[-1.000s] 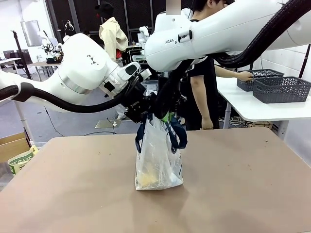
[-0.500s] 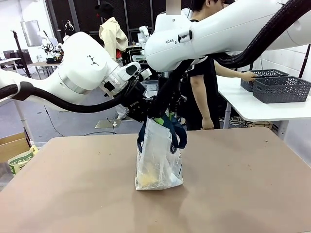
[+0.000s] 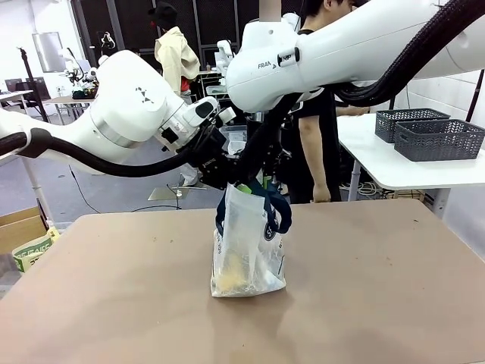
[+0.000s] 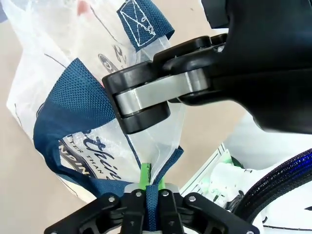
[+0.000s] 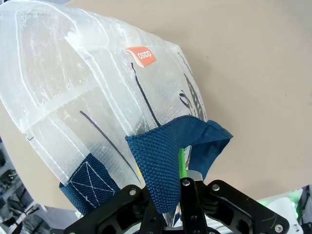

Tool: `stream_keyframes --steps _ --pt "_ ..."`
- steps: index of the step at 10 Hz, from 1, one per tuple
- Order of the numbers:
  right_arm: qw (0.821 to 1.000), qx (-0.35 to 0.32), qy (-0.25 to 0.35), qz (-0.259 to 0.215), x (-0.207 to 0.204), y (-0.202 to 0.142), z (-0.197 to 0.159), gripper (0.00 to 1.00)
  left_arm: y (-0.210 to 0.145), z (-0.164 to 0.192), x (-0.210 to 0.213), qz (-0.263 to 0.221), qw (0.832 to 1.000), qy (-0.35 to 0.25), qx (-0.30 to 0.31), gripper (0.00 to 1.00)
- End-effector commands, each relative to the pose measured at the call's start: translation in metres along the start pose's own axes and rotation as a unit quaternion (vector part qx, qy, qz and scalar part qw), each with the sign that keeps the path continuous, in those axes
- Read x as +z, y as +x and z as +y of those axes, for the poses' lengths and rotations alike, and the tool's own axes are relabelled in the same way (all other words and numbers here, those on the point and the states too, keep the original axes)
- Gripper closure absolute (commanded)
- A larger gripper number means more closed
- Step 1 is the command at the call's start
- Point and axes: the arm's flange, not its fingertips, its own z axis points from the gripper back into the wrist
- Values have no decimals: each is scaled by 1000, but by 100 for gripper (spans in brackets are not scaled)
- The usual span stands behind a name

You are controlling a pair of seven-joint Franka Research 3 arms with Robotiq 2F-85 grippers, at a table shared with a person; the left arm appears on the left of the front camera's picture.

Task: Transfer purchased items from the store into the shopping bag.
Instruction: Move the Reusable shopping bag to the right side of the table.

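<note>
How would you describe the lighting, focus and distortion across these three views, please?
Front view: even indoor light, sharp, with a soft shadow beside the shopping bag on the table. Left wrist view: the left gripper is crisp, and the right gripper looms large. Right wrist view: bright glare whitens the bag's clear plastic.

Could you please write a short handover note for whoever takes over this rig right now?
Left gripper: shut on a navy blue strap handle of the translucent clear plastic shopping bag.
Right gripper: shut on the bag's other navy strap.
The bag stands upright on the brown table, both arms meeting over its top. Yellow pieces show through its wall near the bottom.
Two dark grey lattice baskets sit on the white side table behind, beside a person.
Done: some items are in the bag, both handles gripped.
Left: I cannot tell whether more items remain in the baskets.
</note>
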Motion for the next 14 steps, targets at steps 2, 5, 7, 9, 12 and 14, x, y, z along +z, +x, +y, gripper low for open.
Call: stream_keyframes --steps 2,5,7,9,12,14 --pt "999 -3 37 4 0 2 -7 100 -6 -2 5 -16 1000 4 0 100" --pt "998 -5 59 -7 6 1 -22 41 0 0 1 -1 1000 0 0 100" --pt "997 -11 76 -11 7 2 -35 1 0 0 1 -1 1000 0 0 100" --pt "995 -23 98 -15 8 5 -55 0 0 0 1 -1 1000 0 0 100" --pt "985 -33 166 -44 18 5 -98 0 0 0 1 -1 1000 0 0 100" --pt "984 13 175 -36 27 3 -124 0 0 0 1 -1 1000 0 0 100"
